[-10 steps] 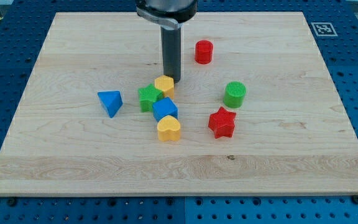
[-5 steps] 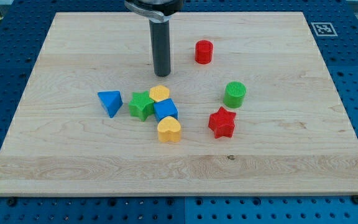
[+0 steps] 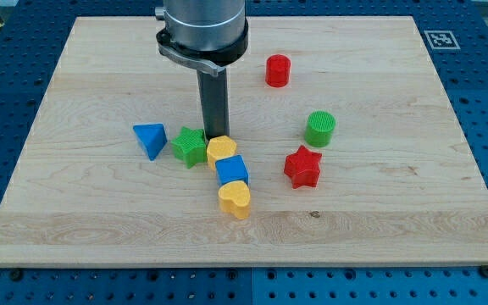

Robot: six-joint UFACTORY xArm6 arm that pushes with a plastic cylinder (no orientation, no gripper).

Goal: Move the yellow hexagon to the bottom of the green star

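Camera view: my tip (image 3: pixel 215 137) sits at the top edge of the yellow hexagon (image 3: pixel 221 149), touching it, green star (image 3: pixel 191 146) just to its left on the table (image 3: pixel 379 195). No claw here, only a rod.

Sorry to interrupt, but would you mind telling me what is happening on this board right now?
My tip is down on the wooden board, right behind the yellow hexagon, pushing it. The hexagon sits beside the green star, on its right in the view, not yet below it. A blue block and a yellow heart line up below the hexagon.
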